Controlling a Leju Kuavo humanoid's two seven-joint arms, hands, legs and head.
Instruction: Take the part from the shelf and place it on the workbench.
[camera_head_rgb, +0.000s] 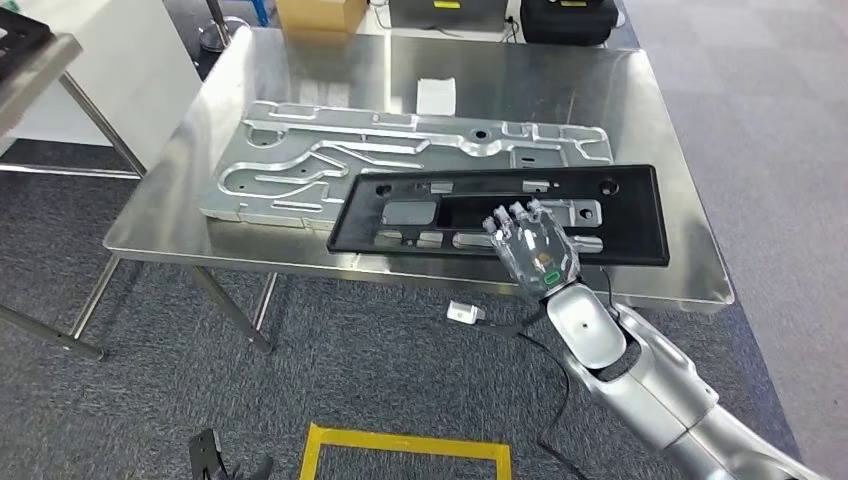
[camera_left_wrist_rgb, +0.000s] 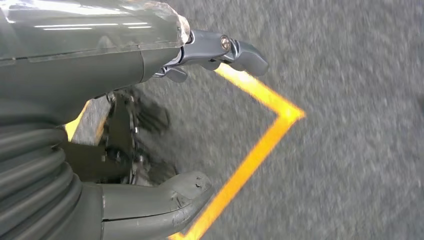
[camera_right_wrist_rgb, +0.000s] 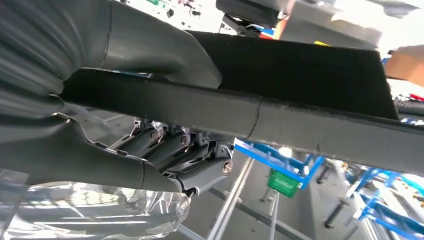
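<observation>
1. The right hand (camera_head_rgb: 530, 250) is grasping the near long edge of the black plastic frame part (camera_head_rgb: 610, 205); in the right wrist view the thumb (camera_right_wrist_rgb: 165, 45) is lying on one face of that edge and the fingers (camera_right_wrist_rgb: 172, 145) are curling under the other.
2. The black plastic frame part is held up above the steel worktop (camera_head_rgb: 640, 100), at its near edge, with its far left portion overlapping the silver machined plate (camera_head_rgb: 300, 165).
3. The silver machined plate is lying flat on the worktop, reaching out to the left of the black part and just beyond its far edge.
4. A small white box (camera_head_rgb: 436, 96) is sitting on the worktop beyond the silver plate.
5. The left hand (camera_left_wrist_rgb: 150, 100) is hanging over grey carpet crossed by yellow floor tape (camera_left_wrist_rgb: 260, 145), fingers apart and holding nothing.
6. A small white object (camera_head_rgb: 465, 312) is lying on the carpet below the worktop's near edge, near a black cable (camera_head_rgb: 555, 400).
</observation>
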